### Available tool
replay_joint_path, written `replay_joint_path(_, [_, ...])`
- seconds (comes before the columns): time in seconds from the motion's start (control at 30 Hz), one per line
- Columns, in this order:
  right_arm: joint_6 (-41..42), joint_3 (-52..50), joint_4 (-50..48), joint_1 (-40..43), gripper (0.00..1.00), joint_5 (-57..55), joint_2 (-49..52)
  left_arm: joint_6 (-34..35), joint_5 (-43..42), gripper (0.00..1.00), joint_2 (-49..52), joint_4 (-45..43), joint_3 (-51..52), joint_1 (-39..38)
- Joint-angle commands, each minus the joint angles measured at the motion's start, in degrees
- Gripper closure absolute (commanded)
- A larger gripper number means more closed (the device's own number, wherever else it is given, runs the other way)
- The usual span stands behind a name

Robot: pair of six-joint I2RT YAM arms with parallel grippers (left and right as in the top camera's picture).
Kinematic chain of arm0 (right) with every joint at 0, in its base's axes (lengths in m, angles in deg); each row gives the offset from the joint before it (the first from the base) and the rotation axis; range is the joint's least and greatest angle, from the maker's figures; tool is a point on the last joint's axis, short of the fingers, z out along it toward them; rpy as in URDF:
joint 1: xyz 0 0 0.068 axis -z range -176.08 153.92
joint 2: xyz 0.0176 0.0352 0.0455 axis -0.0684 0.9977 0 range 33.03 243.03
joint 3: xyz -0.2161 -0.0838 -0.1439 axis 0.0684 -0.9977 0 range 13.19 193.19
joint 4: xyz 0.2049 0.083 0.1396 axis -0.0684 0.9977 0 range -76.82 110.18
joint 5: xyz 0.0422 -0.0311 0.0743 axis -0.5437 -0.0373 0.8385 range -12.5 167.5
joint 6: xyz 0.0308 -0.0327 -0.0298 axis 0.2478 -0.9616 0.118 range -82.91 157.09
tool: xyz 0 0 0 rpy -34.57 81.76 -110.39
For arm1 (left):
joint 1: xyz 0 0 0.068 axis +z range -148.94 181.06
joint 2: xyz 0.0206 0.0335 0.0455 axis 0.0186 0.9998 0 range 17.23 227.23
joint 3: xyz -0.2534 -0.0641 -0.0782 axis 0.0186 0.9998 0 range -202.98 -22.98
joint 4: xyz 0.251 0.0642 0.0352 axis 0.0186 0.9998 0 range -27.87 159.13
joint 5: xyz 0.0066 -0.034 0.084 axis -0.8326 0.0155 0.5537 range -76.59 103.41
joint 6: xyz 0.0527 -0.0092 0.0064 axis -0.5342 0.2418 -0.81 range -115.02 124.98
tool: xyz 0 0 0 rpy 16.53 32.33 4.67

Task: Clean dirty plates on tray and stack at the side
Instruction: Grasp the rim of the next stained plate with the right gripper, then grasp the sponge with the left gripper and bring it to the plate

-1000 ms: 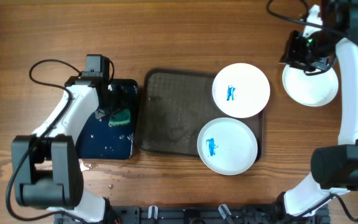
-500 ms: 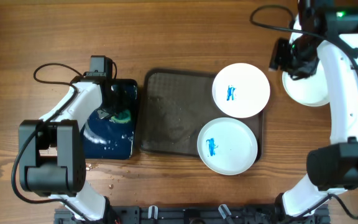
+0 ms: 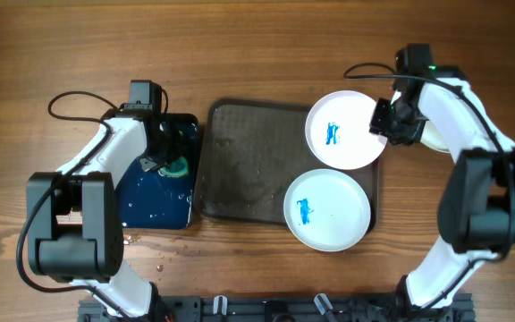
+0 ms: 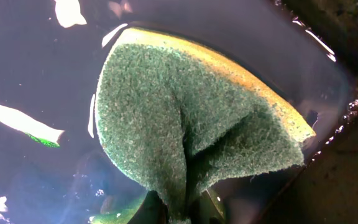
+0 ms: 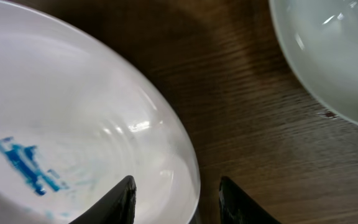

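Left tool (image 4: 179, 214): pinching folded green sponge (image 4: 185, 118), wet navy tray (image 4: 36, 68) beneath. Right tool (image 5: 176, 202): spread, rim of blue-smeared plate (image 5: 73, 124) between its fingers; second plate (image 5: 331, 56) beyond.

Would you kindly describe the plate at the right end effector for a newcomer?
Find the dark grey tray mid-table; two blue-smeared white plates sit at its right end. It is the far plate, its rim between the open fingers of the right end effector; the near plate is untouched.
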Motion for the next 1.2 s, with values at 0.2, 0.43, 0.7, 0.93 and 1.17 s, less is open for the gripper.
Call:
replay_joint_path(0.2, [0.9,-0.3,-1.3,0.0,0.96,-0.5,4.1,0.4,1.2,0.96,1.2,1.3,-0.1,-0.1])
replay_joint_path(0.43, [-0.5,-0.3,-0.2,-7.0,0.96,1.4,1.9,0.4,1.2,0.96,1.2,1.7,-0.1,-0.1])
replay_joint_path(0.7, [1.8,-0.3,-3.2,-20.7,0.95,9.6,1.4,0.3,1.3,0.96,1.2,1.9,-0.1,-0.1])
replay_joint_path(0.93, [7.0,-0.3,-7.6,-25.3,0.95,9.6,4.3,0.4,6.3,0.96,-0.2,2.7,-0.2,-0.1])
replay_joint_path(1.17, [5.7,-0.3,-8.1,-25.3,0.95,9.6,4.3,0.3,21.2,0.96,-18.0,10.6,-2.5,-0.2])
